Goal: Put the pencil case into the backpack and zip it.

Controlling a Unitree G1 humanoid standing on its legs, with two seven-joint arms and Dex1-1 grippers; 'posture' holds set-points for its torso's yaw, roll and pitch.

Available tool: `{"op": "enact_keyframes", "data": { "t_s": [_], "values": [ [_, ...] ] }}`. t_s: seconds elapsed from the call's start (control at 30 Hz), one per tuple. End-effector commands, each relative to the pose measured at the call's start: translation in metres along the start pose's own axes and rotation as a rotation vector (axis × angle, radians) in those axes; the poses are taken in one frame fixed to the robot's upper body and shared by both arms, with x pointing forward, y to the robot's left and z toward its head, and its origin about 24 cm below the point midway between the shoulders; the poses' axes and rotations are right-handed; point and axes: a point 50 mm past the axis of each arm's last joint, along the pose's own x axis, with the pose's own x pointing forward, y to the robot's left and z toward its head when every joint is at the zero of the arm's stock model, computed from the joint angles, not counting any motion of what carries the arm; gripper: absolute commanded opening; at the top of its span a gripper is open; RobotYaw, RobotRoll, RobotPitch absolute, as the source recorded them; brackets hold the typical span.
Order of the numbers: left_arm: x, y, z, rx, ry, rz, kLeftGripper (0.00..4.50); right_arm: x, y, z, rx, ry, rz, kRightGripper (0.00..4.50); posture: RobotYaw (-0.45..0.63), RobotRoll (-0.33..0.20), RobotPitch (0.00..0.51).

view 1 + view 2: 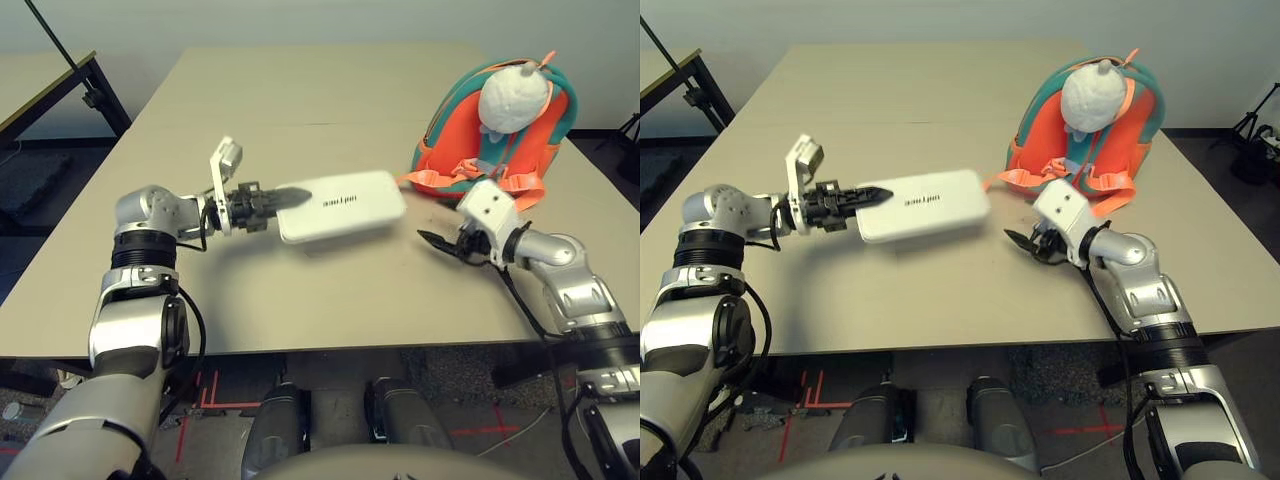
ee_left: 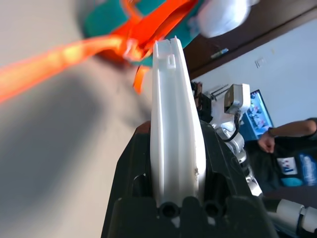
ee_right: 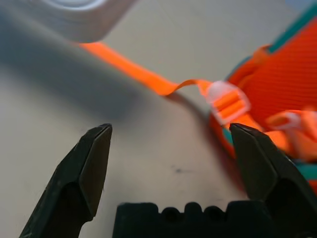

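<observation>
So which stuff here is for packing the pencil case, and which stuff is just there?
For the job:
- white pencil case, held by the left gripper
- orange and teal backpack
- right gripper, open and holding nothing

Just there:
- white plush toy, on the backpack
- table
- screen

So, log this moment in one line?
left gripper: shut on pencil case | right gripper: open, empty | backpack: upright on table
</observation>
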Motion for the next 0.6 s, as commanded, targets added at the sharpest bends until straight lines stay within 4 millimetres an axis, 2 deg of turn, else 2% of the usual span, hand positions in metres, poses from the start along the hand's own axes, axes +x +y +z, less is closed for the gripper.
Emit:
{"op": "enact_keyframes", "data": {
  "t_s": [0.03,0.27,0.4,0.6],
  "values": [
    [-0.003,-0.012,0.008,0.094,-0.045,-0.013,1.09,-0.012,-0.012,0.004,0.107,-0.026,-0.117,4.50,-0.17,0.000,0.024],
    [-0.012,-0.012,0.010,0.170,-0.136,0.040,1.09,-0.024,-0.037,0.009,0.288,-0.047,-0.386,4.50,-0.18,0.000,0.026],
    [-0.016,-0.010,0.011,0.176,-0.173,0.060,1.09,-0.016,-0.044,0.011,0.366,-0.050,-0.469,4.50,-0.17,0.000,0.021],
    [-0.024,-0.014,0.018,0.197,-0.218,0.066,1.09,0.004,-0.053,0.014,0.355,-0.024,-0.497,4.50,-0.14,0.000,0.013]
  ]
}}
